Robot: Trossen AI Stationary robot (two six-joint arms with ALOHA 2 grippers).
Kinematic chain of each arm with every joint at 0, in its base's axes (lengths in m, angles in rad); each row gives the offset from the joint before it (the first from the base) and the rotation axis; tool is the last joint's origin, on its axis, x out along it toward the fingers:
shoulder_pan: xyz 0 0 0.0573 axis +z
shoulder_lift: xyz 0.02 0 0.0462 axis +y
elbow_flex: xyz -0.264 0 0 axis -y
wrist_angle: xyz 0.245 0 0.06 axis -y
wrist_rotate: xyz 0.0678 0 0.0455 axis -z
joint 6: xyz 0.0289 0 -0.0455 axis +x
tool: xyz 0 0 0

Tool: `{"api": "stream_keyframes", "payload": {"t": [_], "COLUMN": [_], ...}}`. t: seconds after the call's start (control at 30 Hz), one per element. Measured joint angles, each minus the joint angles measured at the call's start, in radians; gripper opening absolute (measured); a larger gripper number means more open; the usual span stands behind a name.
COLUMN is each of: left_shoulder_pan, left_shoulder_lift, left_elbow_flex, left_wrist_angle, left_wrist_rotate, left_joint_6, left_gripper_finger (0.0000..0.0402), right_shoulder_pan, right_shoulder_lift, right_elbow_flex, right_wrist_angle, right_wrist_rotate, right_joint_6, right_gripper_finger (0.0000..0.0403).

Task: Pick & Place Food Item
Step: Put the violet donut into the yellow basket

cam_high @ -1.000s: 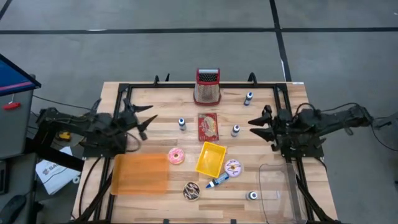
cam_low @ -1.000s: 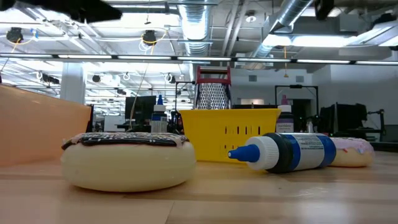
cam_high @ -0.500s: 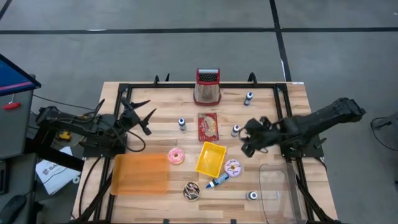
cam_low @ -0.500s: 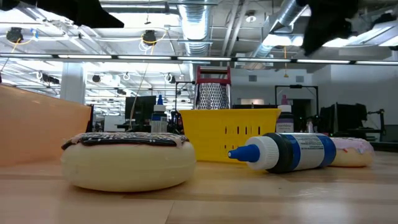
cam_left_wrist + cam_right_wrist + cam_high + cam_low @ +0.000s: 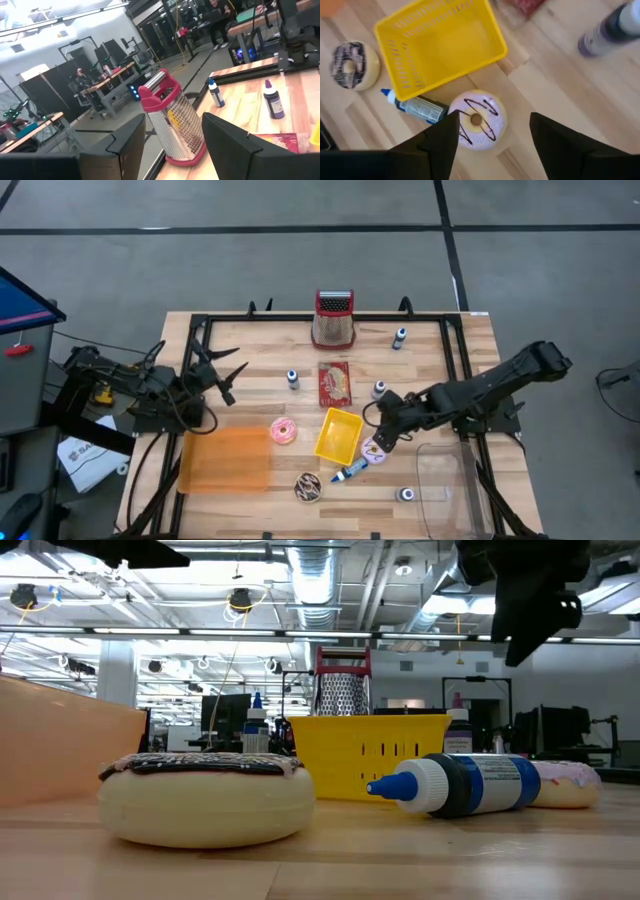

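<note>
Above the lilac-iced donut [image 5: 476, 124] the right gripper [image 5: 377, 433] hung with jaws apart, reach underway; lowering squarely over it looked next.

This is a large open robotics lab or workshop. Exposed silver ducts [image 5: 318, 580] and pipes run under an unfinished ceiling hung with strip lights [image 5: 300, 635]. Beyond the wooden surface [image 5: 250, 340], which is edged by a black metal frame [image 5: 300, 318], stand long workbenches [image 5: 107, 82] with monitors [image 5: 225, 710] and cables, and people [image 5: 80, 80] sit or stand at them. The floor [image 5: 250, 260] is plain grey concrete marked with dark lines.
</note>
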Motion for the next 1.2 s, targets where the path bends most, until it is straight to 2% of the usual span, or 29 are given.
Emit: {"api": "stream_keyframes", "payload": {"t": [0.37, 0.5, 0.67, 0.97, 1.2], "left_shoulder_pan": [-0.049, -0.059, -0.06, -0.061, -0.061], "left_shoulder_lift": [0.0, 0.003, 0.003, 0.003, 0.003], "left_elbow_flex": [0.0, 0.0, 0.0, 0.0, 0.0], "left_wrist_angle": [0.013, 0.012, 0.012, 0.012, 0.014], "left_wrist_rotate": [0.0, 0.0, 0.0, 0.0, 0.0], "left_joint_6": [0.0, 0.0, 0.0, 0.0, 0.0], "left_gripper_finger": [0.0191, 0.0191, 0.0191, 0.0191, 0.0191], "right_shoulder_pan": [0.005, -0.003, -0.009, -0.008, -0.015], "right_shoulder_lift": [0.106, 0.136, 0.179, 0.301, 0.344], "right_elbow_flex": [0.0, 0.0, 0.0, 0.0, 0.0], "right_wrist_angle": [0.016, 0.027, 0.058, 0.08, 0.1], "right_wrist_rotate": [-0.046, -0.111, -0.123, -0.217, -0.212], "right_joint_6": [0.037, -0.006, -0.047, -0.087, -0.086], "right_gripper_finger": [0.024, 0.024, 0.024, 0.024, 0.024]}}
